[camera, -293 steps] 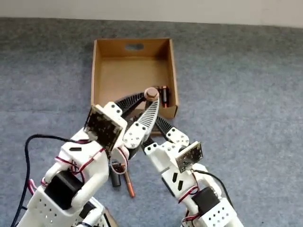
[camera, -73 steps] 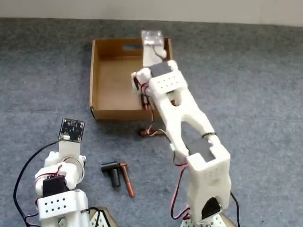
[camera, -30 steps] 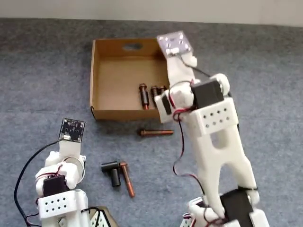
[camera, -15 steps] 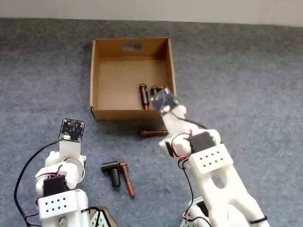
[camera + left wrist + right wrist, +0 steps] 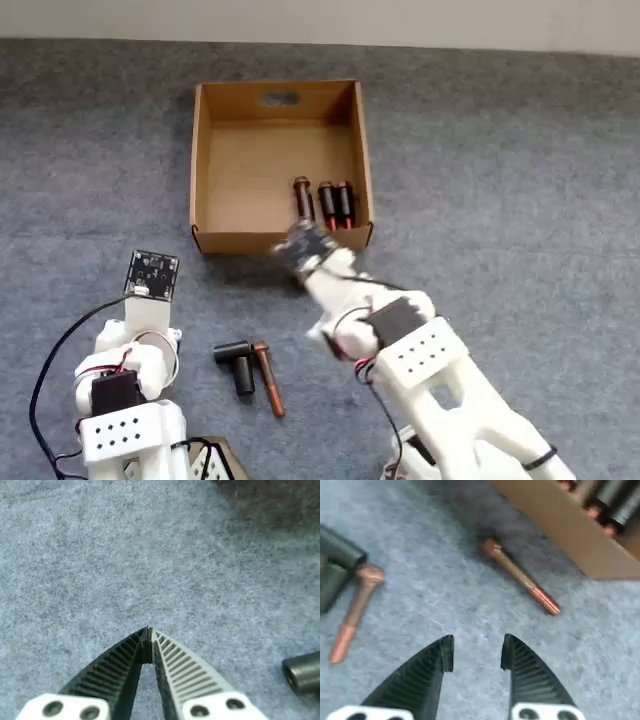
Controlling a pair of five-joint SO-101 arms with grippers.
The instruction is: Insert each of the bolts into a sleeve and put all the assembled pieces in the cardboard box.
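Left gripper (image 5: 148,636): fingers together, nothing held, parked over the carpet (image 5: 520,160) well in front of the cardboard box (image 5: 198,160).

Two black sleeves (image 5: 232,351) and one copper bolt (image 5: 268,378) lie in a touching cluster, also well in front of the box. None of them is assembled.

Right gripper (image 5: 476,652): fingers apart, empty, low over the carpet between that cluster and the box.

A second bolt (image 5: 520,576) lies just in front of the box's front wall, not touching it.

Inside the box, by its front-right corner, three assembled pieces (image 5: 326,205) lie side by side.

Judgement: two pairs are left, and the step in hand looks like a pick of the bolt in the cluster. The bolt lies oblique to the right gripper's jaws, so the wrist must turn to close across the shank. The grip should be low and centred, since the bolt may roll. The left gripper would then need a sleeve.
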